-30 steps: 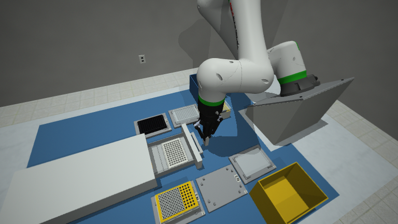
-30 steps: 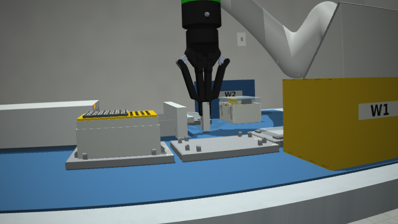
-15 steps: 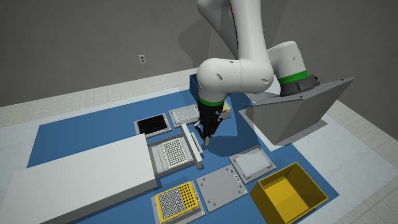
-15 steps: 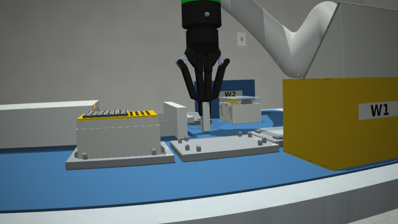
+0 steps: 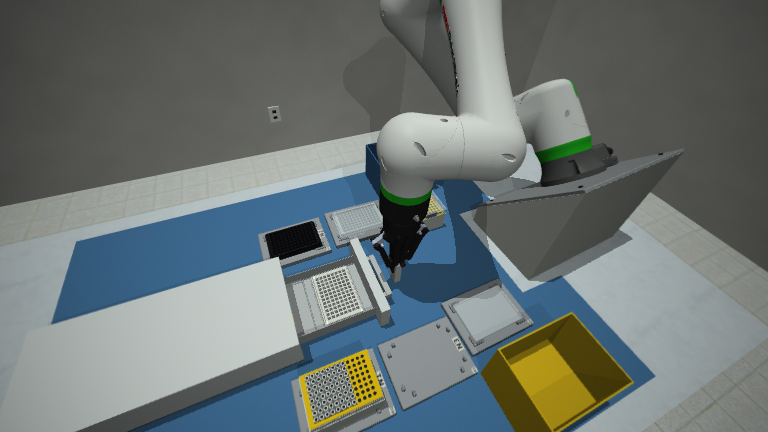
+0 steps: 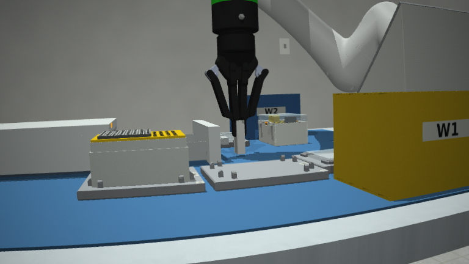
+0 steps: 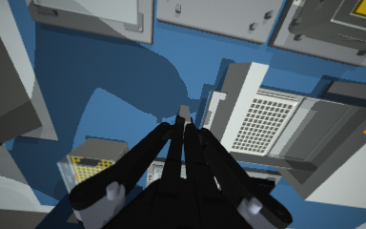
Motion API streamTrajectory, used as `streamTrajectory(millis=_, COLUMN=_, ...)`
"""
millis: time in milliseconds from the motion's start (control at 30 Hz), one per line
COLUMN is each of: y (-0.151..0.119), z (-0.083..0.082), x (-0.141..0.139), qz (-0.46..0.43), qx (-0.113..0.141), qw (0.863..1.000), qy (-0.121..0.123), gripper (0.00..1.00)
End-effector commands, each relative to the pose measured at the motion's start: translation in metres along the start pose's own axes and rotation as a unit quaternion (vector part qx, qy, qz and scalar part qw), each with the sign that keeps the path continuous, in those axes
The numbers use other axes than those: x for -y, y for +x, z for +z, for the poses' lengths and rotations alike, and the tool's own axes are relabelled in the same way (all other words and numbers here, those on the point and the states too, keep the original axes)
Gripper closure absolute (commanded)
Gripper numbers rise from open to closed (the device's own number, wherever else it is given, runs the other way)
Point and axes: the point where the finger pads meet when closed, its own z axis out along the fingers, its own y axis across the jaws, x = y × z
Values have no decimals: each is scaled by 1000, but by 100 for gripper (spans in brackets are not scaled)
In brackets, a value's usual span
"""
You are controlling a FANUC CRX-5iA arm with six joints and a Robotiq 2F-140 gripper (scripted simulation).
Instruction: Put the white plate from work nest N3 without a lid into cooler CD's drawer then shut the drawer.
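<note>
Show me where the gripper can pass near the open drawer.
Bare blue mat lies between the drawer front, the lidded nest and the arm's pedestal; the shut gripper hangs there. Crowded behind it, by the clear plate and tip box.

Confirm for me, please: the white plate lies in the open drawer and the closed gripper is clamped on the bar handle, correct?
Not quite: the gripper is closed on nothing, beside the bar handle, not on it, as the top view shows. The white plate does lie in the open drawer.

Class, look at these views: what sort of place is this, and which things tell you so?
Most likely an automated lab bench. A robot arm's gripper hangs shut over a blue mat beside an open cooler drawer holding a white well plate, near a yellow tip box.
</note>
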Motion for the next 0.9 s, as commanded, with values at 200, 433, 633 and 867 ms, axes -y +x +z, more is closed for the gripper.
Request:
streamTrajectory(millis=200, y=0, z=0, x=-9, qz=0, qx=0, qw=1000, qy=0, gripper=100)
streamTrajectory(millis=433, y=0, z=0, x=-18, qz=0, qx=0, qw=1000, qy=0, gripper=100)
streamTrajectory(millis=633, y=0, z=0, x=-23, qz=0, qx=0, qw=1000, qy=0, gripper=100)
streamTrajectory(millis=867, y=0, z=0, x=-33, qz=0, qx=0, qw=1000, qy=0, gripper=100)
